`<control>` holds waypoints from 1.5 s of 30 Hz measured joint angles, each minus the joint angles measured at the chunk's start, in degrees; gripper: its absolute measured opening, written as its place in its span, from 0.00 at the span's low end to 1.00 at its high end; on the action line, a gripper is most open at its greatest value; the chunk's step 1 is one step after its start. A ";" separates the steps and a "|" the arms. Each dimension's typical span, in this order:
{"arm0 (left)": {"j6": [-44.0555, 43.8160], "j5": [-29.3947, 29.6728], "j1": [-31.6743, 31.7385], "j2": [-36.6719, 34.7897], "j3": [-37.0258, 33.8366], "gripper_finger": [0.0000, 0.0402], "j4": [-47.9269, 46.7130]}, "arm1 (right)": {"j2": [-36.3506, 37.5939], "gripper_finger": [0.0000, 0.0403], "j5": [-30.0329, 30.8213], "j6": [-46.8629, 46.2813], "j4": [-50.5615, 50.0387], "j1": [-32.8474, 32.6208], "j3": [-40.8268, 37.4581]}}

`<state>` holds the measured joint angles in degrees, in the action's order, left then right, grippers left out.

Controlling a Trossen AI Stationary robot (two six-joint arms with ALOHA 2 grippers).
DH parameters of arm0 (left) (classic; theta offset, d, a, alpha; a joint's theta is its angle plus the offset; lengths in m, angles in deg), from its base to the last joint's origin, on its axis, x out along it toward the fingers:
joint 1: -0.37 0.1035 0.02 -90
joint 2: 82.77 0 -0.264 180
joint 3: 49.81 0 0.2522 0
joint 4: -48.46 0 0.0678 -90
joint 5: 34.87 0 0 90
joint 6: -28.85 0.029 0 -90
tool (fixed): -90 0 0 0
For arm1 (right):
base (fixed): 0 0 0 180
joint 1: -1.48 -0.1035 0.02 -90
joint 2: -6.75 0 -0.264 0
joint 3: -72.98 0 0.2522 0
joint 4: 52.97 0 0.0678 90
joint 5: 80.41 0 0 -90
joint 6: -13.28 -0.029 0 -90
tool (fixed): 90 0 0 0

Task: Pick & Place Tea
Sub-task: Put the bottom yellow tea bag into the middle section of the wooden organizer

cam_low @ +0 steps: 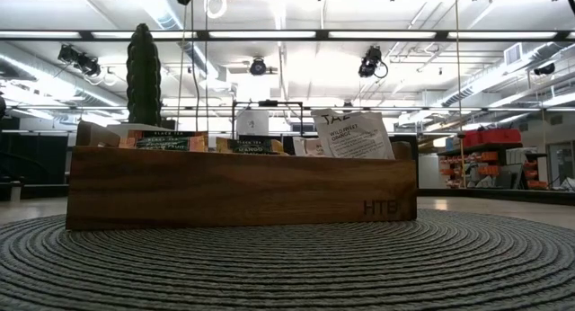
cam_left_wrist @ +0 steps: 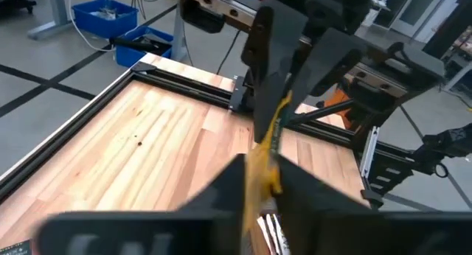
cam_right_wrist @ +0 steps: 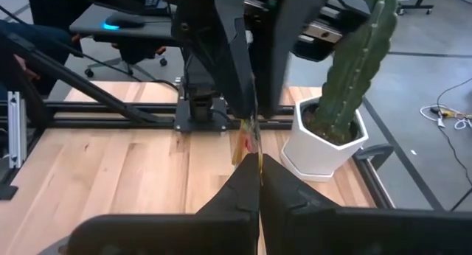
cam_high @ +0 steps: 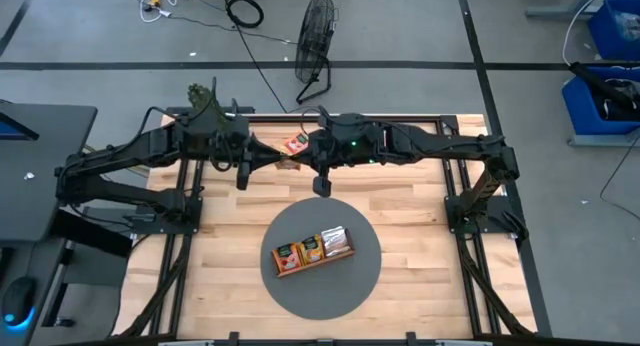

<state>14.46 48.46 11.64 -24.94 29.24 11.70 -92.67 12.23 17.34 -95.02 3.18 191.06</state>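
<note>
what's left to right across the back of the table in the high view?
Cactus → left hand → tea sachet → right hand. The two hands meet on a sachet edge-on between them. The wooden tray sits nearer, on the round mat.

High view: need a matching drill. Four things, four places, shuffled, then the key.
Things:
1. wooden tray
2. tea sachet
3. cactus
4. fan

Places:
A. on the floor beyond the table
B. on the round grey mat
C. gripped by both the left end effector and the right end effector, above the table's back edge
D. in a white pot at the table's back left edge

Pairs: 1-B, 2-C, 3-D, 4-A
</note>
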 joint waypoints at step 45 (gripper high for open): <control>-27.14 54.26 -38.89 17.16 -0.13 0.00 -3.78 | 13.45 0.43 5.19 -1.51 -18.98 7.53 0.02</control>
<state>-12.68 102.71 -27.26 -7.78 29.11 7.92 -79.21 17.42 15.83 -114.00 10.71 191.08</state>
